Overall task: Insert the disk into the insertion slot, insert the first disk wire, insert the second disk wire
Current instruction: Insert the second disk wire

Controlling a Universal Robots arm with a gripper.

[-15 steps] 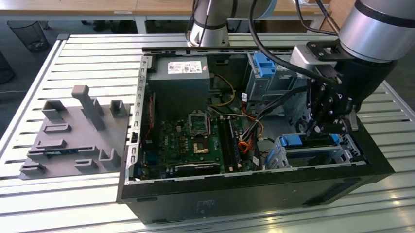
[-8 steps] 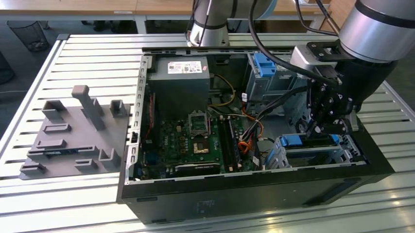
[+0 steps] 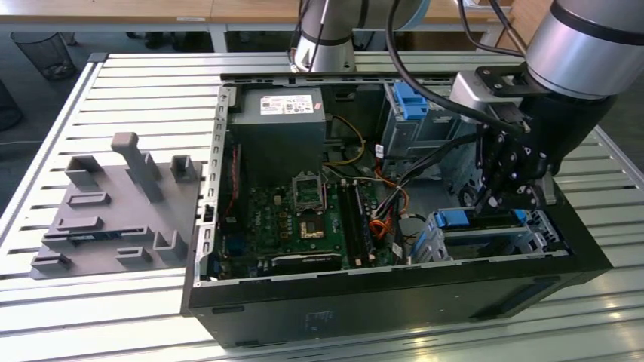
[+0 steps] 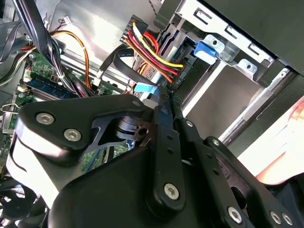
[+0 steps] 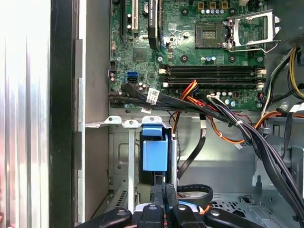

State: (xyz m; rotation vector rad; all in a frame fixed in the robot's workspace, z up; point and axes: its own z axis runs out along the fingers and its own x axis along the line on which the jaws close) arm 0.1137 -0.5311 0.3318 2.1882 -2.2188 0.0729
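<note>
The disk (image 3: 473, 223), edged by its bright-blue carrier, lies inside the insertion slot (image 3: 513, 243), a low silver cage at the open computer case's corner on the exterior view's right. In the first wrist view the carrier's blue end (image 5: 154, 151) stands between the slot's metal rails (image 5: 130, 161). My gripper (image 3: 500, 202) hangs right over the disk, and its thin black fingers are shut together (image 5: 160, 187). Their tips (image 4: 160, 97) lie at the carrier's light-blue edge (image 4: 145, 88); whether they touch it I cannot tell. A red, yellow and black disk wire bundle (image 4: 154, 54) ends just beyond.
The motherboard (image 3: 302, 215) covers part of the case floor, with black and orange cables (image 5: 223, 118) crossing toward the slot. A taller grey cage with a blue latch (image 3: 408, 102) stands at the back. A grey fixture tray (image 3: 111, 215) rests on the slatted table (image 3: 131, 90).
</note>
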